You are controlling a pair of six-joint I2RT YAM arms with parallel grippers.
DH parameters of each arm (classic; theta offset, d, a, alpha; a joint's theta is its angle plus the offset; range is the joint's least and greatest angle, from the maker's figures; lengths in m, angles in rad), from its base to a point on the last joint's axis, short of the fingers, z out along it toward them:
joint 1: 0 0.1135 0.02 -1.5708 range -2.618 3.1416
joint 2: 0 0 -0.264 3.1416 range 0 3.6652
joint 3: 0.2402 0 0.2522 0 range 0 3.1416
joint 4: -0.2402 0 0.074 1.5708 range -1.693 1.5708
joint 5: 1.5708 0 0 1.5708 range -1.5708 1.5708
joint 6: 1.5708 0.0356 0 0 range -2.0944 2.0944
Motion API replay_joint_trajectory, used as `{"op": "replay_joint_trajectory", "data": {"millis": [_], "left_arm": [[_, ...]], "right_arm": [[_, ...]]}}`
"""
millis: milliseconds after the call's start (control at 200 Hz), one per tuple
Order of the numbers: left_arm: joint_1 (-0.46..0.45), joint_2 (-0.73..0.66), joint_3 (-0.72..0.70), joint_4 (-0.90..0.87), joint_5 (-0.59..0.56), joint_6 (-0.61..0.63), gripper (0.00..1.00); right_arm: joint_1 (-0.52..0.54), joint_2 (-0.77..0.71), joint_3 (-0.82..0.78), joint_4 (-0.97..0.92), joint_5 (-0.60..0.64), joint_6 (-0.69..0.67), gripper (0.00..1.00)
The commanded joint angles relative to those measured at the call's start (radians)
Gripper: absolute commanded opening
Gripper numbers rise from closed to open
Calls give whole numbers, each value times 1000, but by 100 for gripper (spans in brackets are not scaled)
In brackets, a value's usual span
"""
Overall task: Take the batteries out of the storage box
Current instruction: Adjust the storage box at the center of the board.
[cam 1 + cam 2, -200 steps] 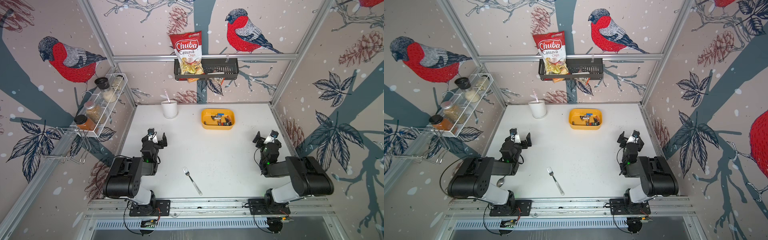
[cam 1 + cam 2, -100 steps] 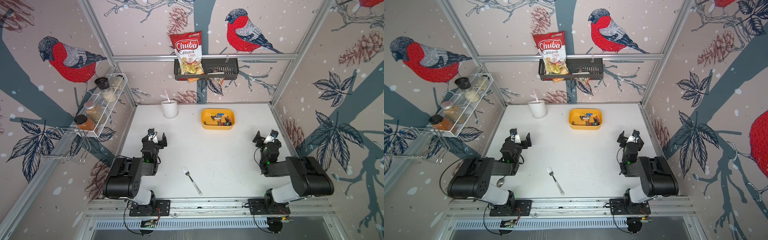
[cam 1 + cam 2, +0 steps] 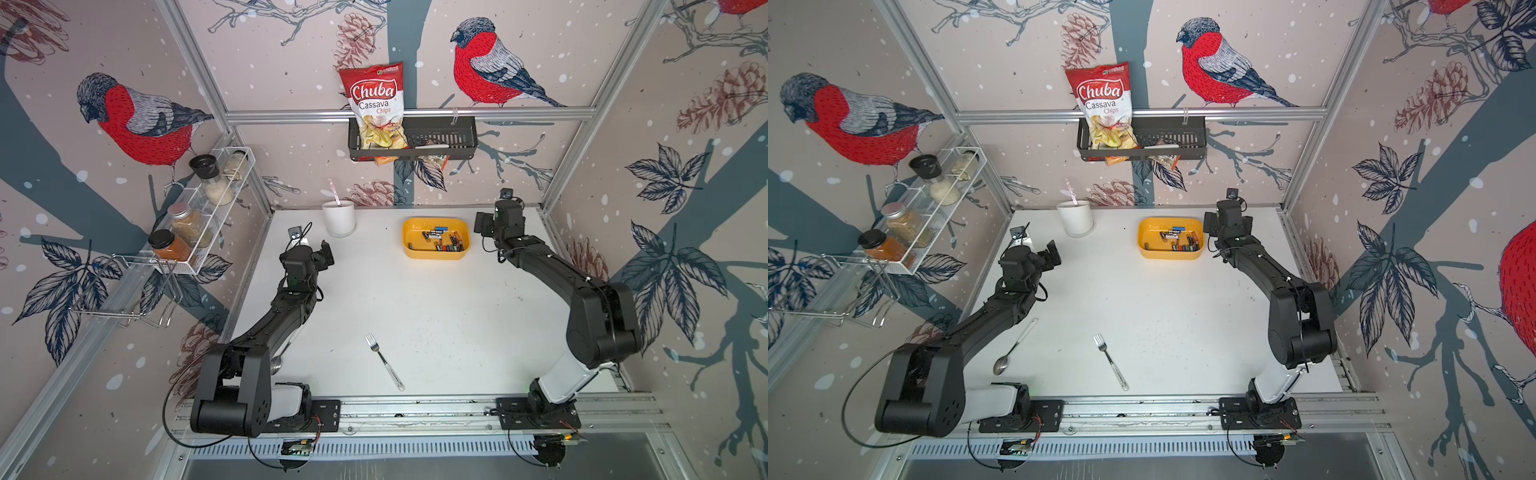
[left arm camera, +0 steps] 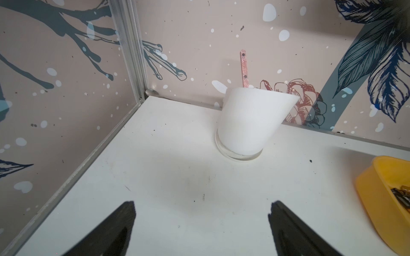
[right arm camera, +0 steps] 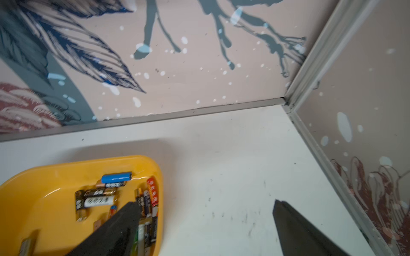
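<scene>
Batteries (image 3: 442, 243) lie in a loose heap inside the yellow storage box (image 3: 413, 249), which sits at the back of the counter (image 3: 415, 311). They look small, hard, smooth and round, so I think they will roll and slip away if pinched at the ends. It seems best to take one across its middle, from the top of the heap, maybe the blue battery (image 5: 116, 177) that lies a bit apart. The box looks light and may slide if it gets bumped. The right pincer (image 5: 204, 201) is wide open and holds nothing. One finger hangs over the end of the box and the other over bare counter. The left pincer (image 4: 202, 202) is wide open and empty too, near the white cup (image 4: 250, 119). A second ago both arms were folded back near the front. Now both have reached out. The box and batteries have not moved.
</scene>
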State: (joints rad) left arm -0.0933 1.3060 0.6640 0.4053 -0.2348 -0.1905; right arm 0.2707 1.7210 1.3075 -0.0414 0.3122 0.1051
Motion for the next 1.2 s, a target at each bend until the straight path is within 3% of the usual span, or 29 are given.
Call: {"op": "replay_joint_trajectory", "data": {"millis": [0,170,355,680,865,1196], "left_arm": [[-10,-16,25,-125,79,-59,97],[-26,-21,25,-148,194,-121,97],[-72,2,18,-152,211,-154,97],[-130,68,42,-153,221,-172,97],[-157,101,61,-151,227,-178,97],[-179,122,79,-157,229,-181,97]], "right_arm": [[20,43,107,-220,-132,-48,100],[61,160,295,-350,-234,-61,100],[79,309,492,-532,-265,-30,100],[88,351,511,-563,-441,1,100],[87,372,497,-550,-425,73,100],[75,359,445,-512,-579,181,100]]}}
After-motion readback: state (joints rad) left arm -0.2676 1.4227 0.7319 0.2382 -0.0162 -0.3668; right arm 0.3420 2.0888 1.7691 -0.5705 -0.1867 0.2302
